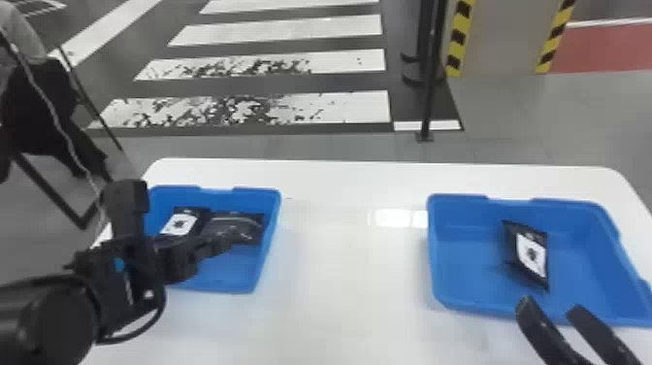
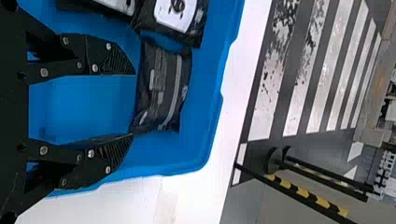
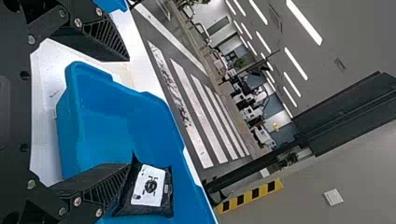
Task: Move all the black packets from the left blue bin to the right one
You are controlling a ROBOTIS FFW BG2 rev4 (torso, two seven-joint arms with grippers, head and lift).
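At the left of the head view, the left gripper [image 1: 224, 244] hangs over a blue plastic bin [image 1: 220, 284], its jaws spread and empty. Just beyond their tips in the left wrist view lies a flat, dark, shiny packet [image 2: 161, 88]; two black packets with white labels [image 2: 175, 14] [image 2: 109, 4] lie near it. At lower right of the head view, the right gripper [image 1: 551, 307] has parted jaws, holding nothing, near the right blue bin [image 1: 456, 272]. One white-labelled black packet [image 1: 531, 255] leans inside that bin, on the white counter [image 1: 349, 272].
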